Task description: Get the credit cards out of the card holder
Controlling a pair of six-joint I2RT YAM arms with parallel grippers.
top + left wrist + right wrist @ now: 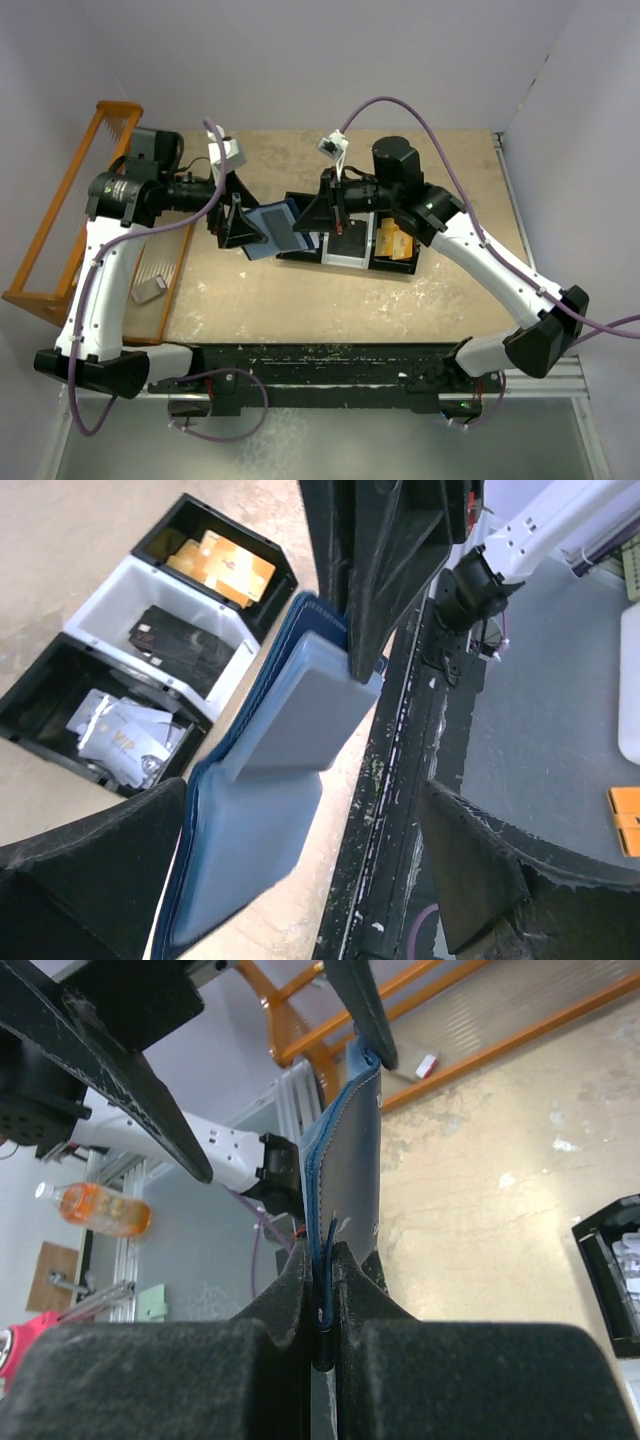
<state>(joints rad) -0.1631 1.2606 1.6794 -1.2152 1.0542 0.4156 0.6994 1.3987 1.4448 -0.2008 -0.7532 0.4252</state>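
Over the table, left of its middle and about midway between the near and far edges, the card holder hung open in the air just beside the tray, clear of the surface.

The step in hand looked like passing the holder from the right gripper to the left, and it called for a careful division of labour. The right arm would need to hold its pinch steady. The left would do best to close on the holder itself before the right let go, so the holder did not twist out of the grip. Whether any card was left inside could not be told from these views. Gold cards, dark cards and silver cards already lay in the tray's three compartments.

The right gripper was clamped tight on one edge of the holder, its jaws pressed together with the blue leather between them. The left gripper stood spread wide around the hanging flaps, gripping nothing. One of its fingers appeared to touch the holder's far edge, while the other stood well apart.
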